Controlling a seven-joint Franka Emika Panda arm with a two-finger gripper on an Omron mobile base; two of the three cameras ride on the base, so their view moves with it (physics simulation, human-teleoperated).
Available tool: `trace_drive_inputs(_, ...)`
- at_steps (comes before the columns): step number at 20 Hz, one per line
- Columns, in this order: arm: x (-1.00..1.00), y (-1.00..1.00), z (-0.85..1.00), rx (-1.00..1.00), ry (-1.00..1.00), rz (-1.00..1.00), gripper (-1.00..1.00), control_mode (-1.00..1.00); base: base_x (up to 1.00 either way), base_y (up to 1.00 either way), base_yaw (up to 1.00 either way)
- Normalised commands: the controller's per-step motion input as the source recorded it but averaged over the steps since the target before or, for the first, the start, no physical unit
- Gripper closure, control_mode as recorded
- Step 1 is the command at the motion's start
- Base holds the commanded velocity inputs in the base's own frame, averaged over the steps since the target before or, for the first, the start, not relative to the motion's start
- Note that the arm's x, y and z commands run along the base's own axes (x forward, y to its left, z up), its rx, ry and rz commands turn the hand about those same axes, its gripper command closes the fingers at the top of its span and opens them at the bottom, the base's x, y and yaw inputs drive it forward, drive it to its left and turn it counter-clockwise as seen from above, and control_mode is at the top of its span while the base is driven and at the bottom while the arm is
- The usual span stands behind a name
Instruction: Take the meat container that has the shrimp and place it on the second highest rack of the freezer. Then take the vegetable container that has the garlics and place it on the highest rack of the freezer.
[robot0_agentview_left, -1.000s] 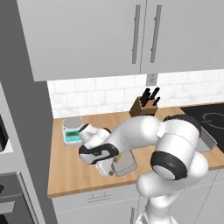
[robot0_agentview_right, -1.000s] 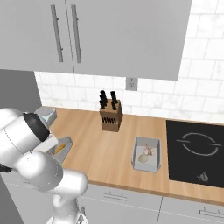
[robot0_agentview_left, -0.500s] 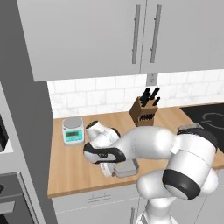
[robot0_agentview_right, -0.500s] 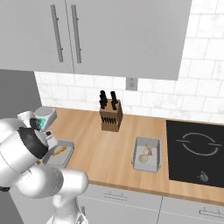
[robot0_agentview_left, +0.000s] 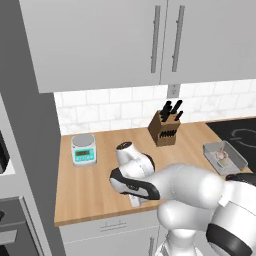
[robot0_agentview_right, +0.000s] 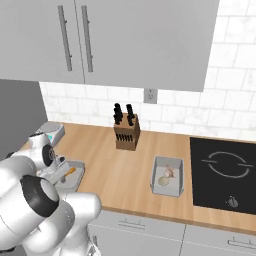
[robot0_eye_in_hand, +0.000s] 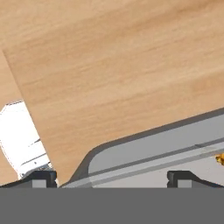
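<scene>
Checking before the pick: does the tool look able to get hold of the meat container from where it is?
Probably yes. The tool is open, its fingertips straddling the meat container rim, with nothing between them.

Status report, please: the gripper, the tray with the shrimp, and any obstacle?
Gripper open, fingertips either side of the meat container rim. Container on the counter, shrimp inside, not lifted. Nothing in the way; vegetable container sits apart by the stove.

A wooden counter (robot0_agentview_right: 125, 172) carries a knife block (robot0_agentview_right: 126, 134) at the back. The vegetable container (robot0_agentview_right: 167, 175) sits to the block's front right, the meat container (robot0_agentview_right: 71, 175) to its front left, and a scale (robot0_agentview_left: 83, 149) further left.
</scene>
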Motion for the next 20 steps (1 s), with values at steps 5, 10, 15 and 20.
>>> trace_drive_inputs(5,0.0,0.0,-0.36,0.02,0.0,0.06,-1.0,-1.0,0.0,0.0,0.0)
trace_drive_inputs(10,0.01,0.0,-0.38,0.0,0.0,0.0,1.0,-1.0,0.0,0.0,0.0)
trace_drive_inputs(15,0.04,0.0,-0.23,0.0,0.12,0.0,1.0,-1.0,0.0,0.0,0.0)
trace_drive_inputs(20,-0.1,0.0,0.0,0.0,0.0,0.0,1.0,-1.0,0.0,0.0,0.0)
